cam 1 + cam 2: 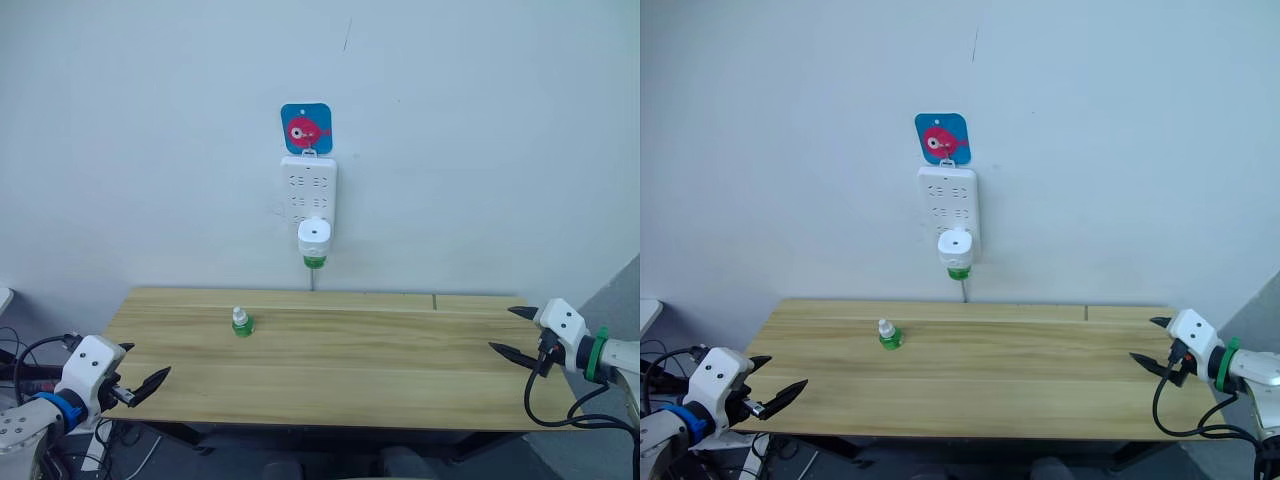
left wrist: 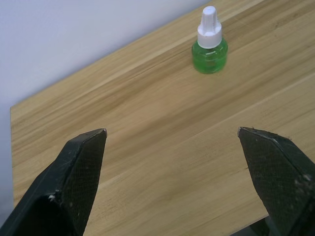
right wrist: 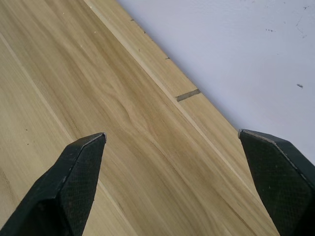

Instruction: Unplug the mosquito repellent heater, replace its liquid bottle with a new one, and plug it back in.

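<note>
White mosquito repellent heater [image 1: 314, 238] sits plugged into the power strip [image 1: 308, 192], frame centre; left gripper [image 1: 142, 385] and right gripper [image 1: 514, 333] jaws released; risk: pulling dislodges the hanging strip.

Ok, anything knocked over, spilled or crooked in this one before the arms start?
Nothing stands out. The mosquito repellent heater sits plugged into the power strip on the wall, green bottle hanging beneath it. The spare bottle stands upright on the table, cap on, no spill. Left gripper and right gripper are open, holding nothing.
</note>
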Available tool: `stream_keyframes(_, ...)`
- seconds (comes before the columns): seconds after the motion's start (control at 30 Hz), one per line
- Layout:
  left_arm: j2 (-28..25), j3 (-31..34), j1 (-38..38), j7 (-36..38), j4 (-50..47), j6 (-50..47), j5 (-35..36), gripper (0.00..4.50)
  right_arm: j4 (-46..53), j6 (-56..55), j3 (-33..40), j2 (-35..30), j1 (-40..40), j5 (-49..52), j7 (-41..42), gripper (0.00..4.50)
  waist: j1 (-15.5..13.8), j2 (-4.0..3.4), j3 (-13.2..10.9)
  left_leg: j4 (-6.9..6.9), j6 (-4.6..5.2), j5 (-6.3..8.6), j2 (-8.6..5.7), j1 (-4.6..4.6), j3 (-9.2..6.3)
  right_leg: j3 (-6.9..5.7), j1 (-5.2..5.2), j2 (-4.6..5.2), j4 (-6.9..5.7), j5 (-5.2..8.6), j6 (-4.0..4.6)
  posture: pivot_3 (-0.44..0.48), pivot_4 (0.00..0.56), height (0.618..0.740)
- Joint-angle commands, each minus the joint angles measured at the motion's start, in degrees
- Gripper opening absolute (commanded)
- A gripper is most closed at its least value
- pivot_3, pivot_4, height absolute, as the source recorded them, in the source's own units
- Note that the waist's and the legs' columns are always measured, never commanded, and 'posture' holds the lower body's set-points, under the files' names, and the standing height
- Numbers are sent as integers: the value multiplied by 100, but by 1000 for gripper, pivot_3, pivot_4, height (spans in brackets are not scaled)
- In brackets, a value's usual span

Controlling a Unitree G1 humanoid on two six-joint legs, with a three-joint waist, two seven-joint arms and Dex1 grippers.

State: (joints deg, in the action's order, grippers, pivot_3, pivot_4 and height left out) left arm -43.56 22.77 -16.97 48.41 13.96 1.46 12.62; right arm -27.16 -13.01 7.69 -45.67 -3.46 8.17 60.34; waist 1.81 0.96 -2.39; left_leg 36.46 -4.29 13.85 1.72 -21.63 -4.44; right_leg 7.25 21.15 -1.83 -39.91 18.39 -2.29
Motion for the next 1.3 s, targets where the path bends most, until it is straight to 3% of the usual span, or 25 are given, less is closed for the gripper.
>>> stream_keyframes(0.03,-60,16,162,53,201,174,25,4475,313,57,84,-72,-3,129,4,4500,-1,0,0,0,0,0,0,0,0,0,0,0,0,0,0,69,0,733)
stream_keyframes(0.23,-70,9,384,299,806,579,76,4475,620,249,120,-71,136,169,-40,4500,1,-1,4,-3,0,0,0,2,0,-1,0,0,-1,0,-1,69,0,733)
stream_keyframes(0.63,-167,17,464,914,923,487,331,4475,846,439,156,-64,202,183,-110,4500,1,-2,5,-4,0,0,1,3,0,-2,1,0,-2,0,0,60,0,733)
stream_keyframes(0.83,-196,140,703,968,1259,1023,331,4475,893,468,154,-49,233,180,-126,4500,-2,-1,5,-4,0,0,1,3,0,-3,1,0,-2,0,0,58,0,733)
stream_keyframes(0.97,-260,239,788,1437,1322,784,737,4475,942,488,152,-40,256,185,-139,4500,5,-1,5,-4,0,0,1,2,0,-4,1,0,-2,0,-1,55,0,733)
stream_keyframes(1.3,-315,172,928,1140,1758,1337,483,4475,1066,470,146,-18,409,210,-175,4500,3,0,6,-4,0,0,1,3,-1,-3,1,0,-3,0,-1,37,0,733)
